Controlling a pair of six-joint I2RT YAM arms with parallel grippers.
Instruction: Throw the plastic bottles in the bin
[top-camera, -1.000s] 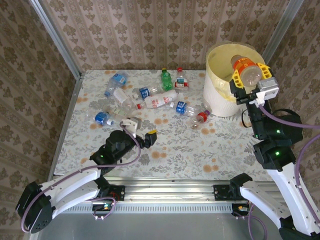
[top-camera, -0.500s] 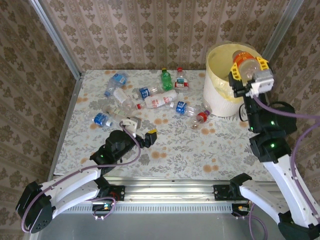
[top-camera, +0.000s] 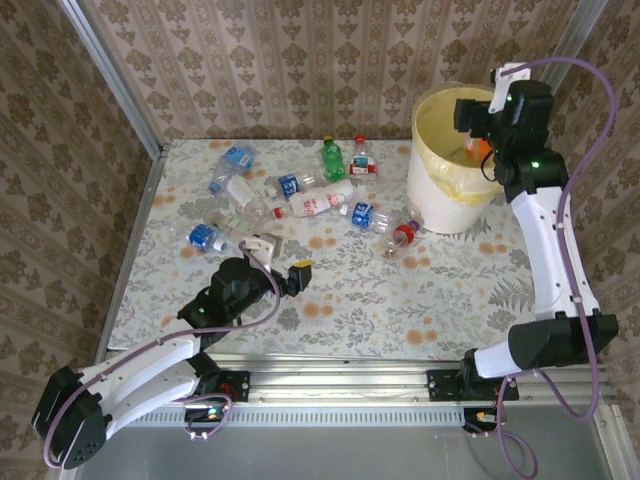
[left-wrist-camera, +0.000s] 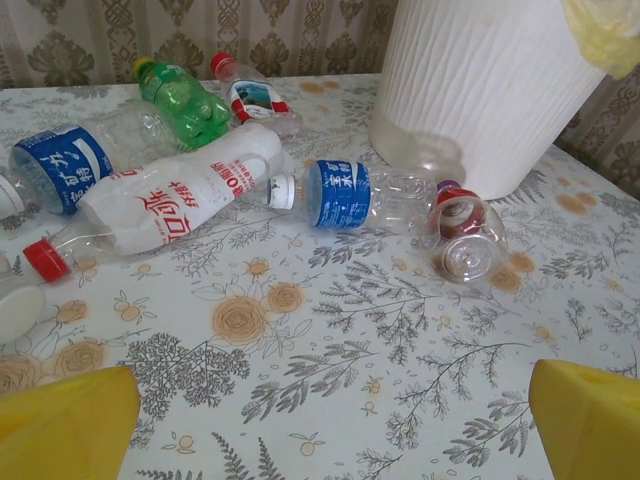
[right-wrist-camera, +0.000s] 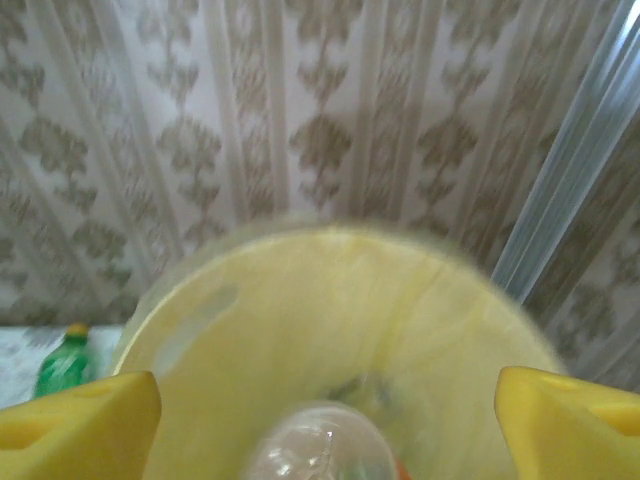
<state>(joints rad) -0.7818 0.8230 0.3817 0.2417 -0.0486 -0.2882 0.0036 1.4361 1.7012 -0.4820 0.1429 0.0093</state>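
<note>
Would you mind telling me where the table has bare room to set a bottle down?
The near half of the table is bare, from the left claw across to the right edge, in front of the bin. The far half is crowded: bottles lie scattered leftward from the bin.

- Clear round plastic bottle (right-wrist-camera: 318, 445) at the bottom middle: blurry, cut off by the bottom edge.
- Big white ribbed bin (left-wrist-camera: 480, 90) at the upper right: top cut off.
</note>
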